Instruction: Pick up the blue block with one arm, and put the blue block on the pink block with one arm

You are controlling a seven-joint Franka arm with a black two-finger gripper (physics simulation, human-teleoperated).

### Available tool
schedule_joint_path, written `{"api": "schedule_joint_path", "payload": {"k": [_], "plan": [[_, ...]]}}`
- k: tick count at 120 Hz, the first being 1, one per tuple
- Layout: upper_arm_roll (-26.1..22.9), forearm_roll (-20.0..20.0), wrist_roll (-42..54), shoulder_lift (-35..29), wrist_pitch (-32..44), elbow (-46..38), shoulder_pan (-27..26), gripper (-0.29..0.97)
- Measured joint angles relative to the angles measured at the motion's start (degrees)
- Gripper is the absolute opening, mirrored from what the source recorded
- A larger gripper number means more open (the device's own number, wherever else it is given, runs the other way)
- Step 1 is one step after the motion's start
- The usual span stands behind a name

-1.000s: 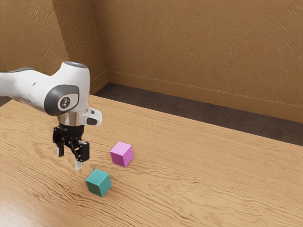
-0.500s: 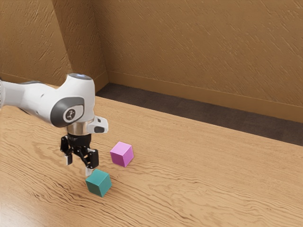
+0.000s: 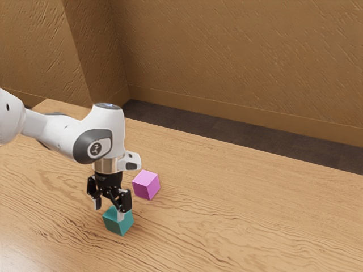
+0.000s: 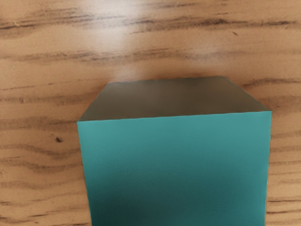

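The reach for the grasp is in hand. The black two-finger gripper (image 3: 109,208) hangs with its jaws open just over the small teal-blue cube (image 3: 118,222), which rests on the wooden table (image 3: 255,215). The small pink cube (image 3: 146,185) sits just beyond it, toward the exterior view's right. Next, I judge, the hand must sink until the fingers straddle the cube, then close. A second ago the gripper hung higher, to the exterior view's left of the cube. Both cubes lie unmoved.

- No text, number or brand can be read on the blue block (image 3: 118,219), the pink block (image 3: 146,184) or the table (image 3: 255,215).
- The small pale mark on the arm's grey joint cap (image 3: 96,148) is too small to read.
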State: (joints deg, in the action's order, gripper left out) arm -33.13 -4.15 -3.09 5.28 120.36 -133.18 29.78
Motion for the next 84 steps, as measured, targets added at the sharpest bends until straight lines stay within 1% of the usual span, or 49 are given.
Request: {"api": "schedule_joint_path", "payload": {"k": [60, 79, 84], "plan": [[0.00, -1.74, -2.14, 5.61, 3.37, 1.76, -1.01, 0.67], [0.00, -1.86, -2.68, 5.98, 4.24, 1.76, -1.01, 0.44], [0.00, -1.93, -2.84, 6.04, 4.37, 1.76, -1.01, 0.41]]}}
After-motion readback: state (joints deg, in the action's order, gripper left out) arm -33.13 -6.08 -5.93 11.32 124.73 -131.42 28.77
